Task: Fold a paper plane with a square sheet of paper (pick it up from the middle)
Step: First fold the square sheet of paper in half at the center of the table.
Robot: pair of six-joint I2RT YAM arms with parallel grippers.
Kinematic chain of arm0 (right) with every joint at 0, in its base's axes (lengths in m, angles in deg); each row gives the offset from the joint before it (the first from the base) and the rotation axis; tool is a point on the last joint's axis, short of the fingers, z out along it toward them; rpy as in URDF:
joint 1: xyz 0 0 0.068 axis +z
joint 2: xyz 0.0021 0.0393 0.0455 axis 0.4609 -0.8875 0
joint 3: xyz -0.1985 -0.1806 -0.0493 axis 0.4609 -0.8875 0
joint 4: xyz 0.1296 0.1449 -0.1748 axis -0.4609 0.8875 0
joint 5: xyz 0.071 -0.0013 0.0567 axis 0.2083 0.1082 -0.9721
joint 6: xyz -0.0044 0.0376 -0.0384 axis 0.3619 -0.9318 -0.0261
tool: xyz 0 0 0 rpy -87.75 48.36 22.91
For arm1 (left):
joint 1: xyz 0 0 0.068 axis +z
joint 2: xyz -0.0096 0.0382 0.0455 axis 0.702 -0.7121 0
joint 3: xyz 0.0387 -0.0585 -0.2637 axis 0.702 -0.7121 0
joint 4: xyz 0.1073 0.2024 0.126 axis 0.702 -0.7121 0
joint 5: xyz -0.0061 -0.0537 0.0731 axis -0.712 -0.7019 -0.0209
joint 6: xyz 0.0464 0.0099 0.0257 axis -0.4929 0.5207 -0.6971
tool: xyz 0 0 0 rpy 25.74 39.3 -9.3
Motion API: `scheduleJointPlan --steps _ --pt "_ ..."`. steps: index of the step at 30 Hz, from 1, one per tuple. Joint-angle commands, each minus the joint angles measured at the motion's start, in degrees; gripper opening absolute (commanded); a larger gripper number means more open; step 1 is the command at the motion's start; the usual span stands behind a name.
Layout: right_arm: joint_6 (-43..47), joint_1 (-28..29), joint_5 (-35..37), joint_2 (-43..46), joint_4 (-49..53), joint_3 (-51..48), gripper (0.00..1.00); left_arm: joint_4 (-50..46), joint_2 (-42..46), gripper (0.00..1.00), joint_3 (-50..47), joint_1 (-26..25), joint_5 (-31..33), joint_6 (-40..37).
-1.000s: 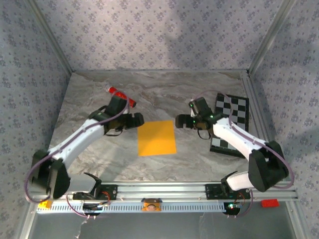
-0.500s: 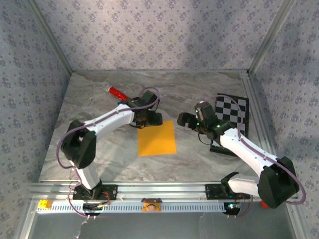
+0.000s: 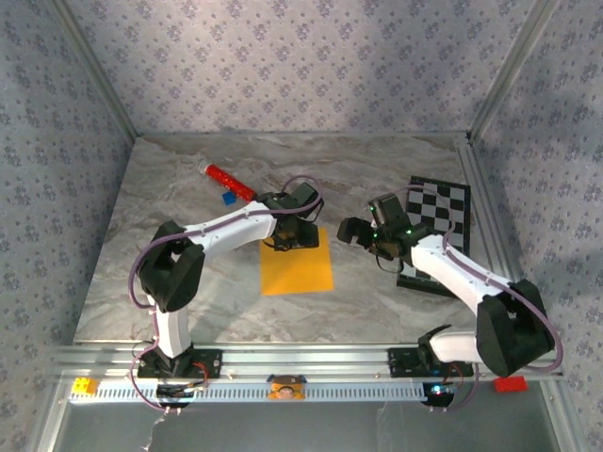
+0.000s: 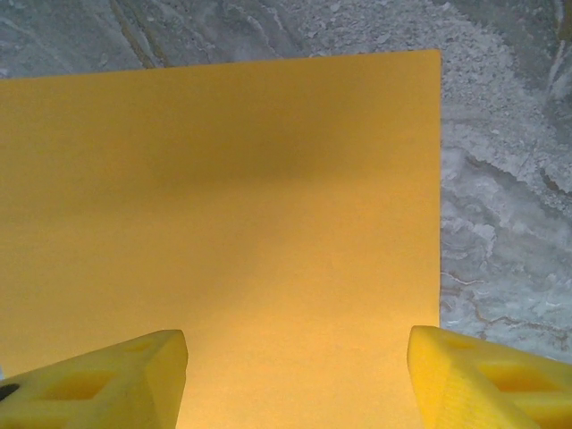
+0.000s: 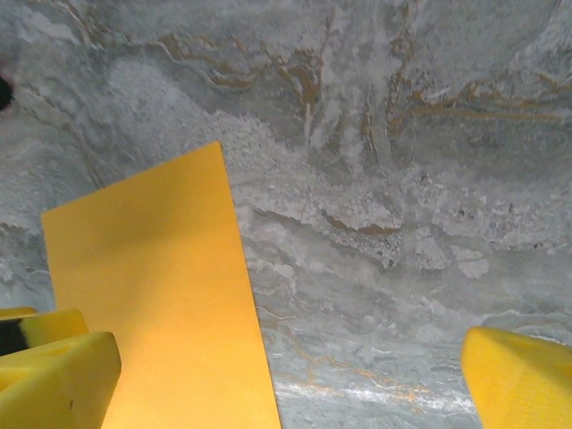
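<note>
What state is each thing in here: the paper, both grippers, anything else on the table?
square sheet of paper: lying flat, unfolded.
left gripper: open, over the sheet's far edge, gripping nothing.
right gripper: open, empty, beside the sheet's right edge.
red cylinder: lying on its side, untouched.
checkered board: lying flat.

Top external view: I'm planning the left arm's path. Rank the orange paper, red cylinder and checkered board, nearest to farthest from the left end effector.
1. orange paper, centre, directly underneath
2. red cylinder, back left
3. checkered board, far right
</note>
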Motion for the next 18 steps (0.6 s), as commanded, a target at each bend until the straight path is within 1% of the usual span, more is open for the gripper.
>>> scheduleJointPlan --steps 1,5,12,18 --pt "1.28 -0.42 -2.05 -2.4 2.65 1.62 1.0 -1.86 -0.86 0.65 -0.87 -0.25 0.95 2.16" --pt "2.74 -0.07 -3.35 -5.33 4.89 3.94 1.0 -1.14 0.01 0.66 -2.31 -0.27 1.06 3.13" --pt "4.87 1.76 -2.57 -9.75 8.23 8.99 1.0 0.11 1.21 0.65 -4.83 -0.22 1.39 5.43" --pt "5.3 1.77 -3.44 -11.24 9.34 10.63 1.0 0.18 -0.22 0.65 -3.54 -0.37 0.51 6.79"
